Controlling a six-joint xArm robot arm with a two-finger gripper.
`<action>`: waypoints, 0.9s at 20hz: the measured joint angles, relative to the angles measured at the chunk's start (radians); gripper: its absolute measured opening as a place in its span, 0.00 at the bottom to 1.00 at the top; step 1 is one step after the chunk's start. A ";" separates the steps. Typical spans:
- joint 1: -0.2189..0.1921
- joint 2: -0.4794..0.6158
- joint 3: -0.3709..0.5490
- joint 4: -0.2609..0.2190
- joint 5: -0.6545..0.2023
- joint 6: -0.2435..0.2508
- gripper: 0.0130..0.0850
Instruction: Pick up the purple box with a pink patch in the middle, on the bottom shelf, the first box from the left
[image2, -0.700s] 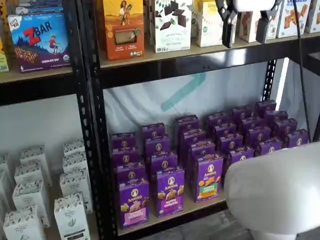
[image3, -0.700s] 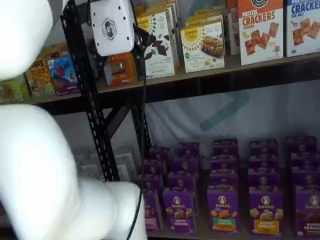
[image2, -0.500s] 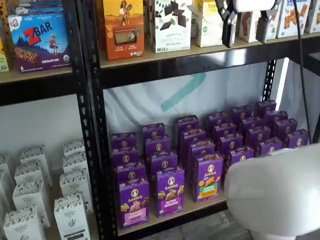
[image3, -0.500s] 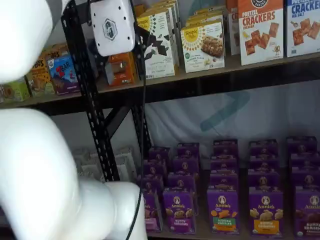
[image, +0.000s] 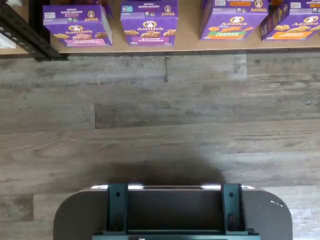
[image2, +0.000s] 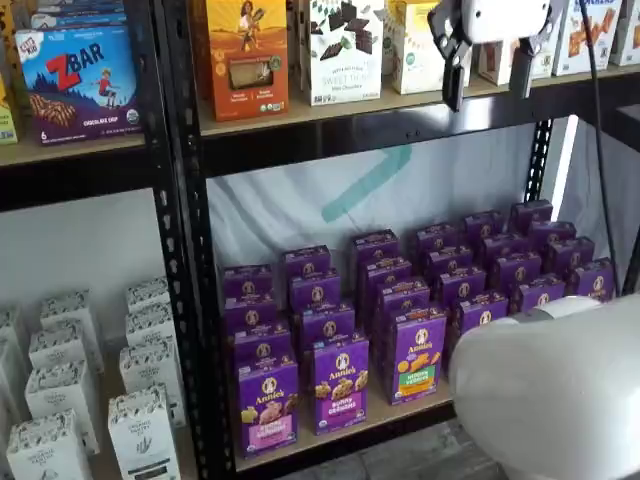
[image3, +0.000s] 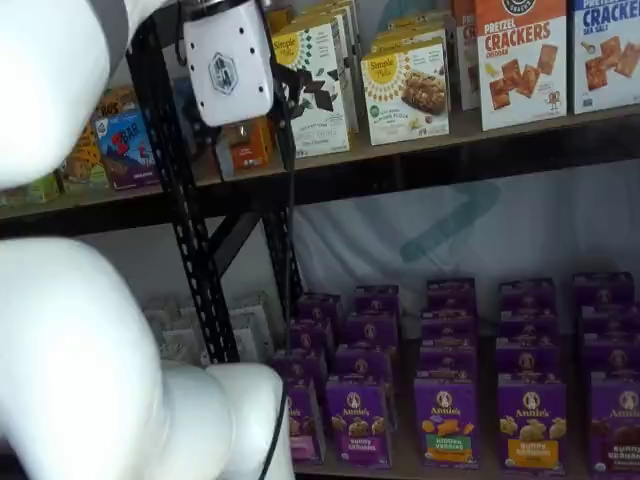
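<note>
a pale sheet hung behind the bottom shelf (image2: 400, 412), where the purple box (image2: 267, 407) with its pink band stood upright at the front left corner, just beside a similar purple-banded box (image2: 341, 384), while high to the right the gripper (image2: 488, 80) hung with fingers wide apart, holding nothing.

- Illumination: even, bright, diffuse.
- Wrist view: soft shadow on the floor (image: 165, 170); glare along the dark mount (image: 172, 210).
- Both shelf views: near white arm (image2: 550, 390) out of focus.
</note>
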 joint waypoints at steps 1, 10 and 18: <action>0.004 -0.007 0.016 -0.003 -0.010 0.004 1.00; 0.004 -0.073 0.201 0.029 -0.119 0.013 1.00; 0.051 -0.118 0.372 0.043 -0.256 0.061 1.00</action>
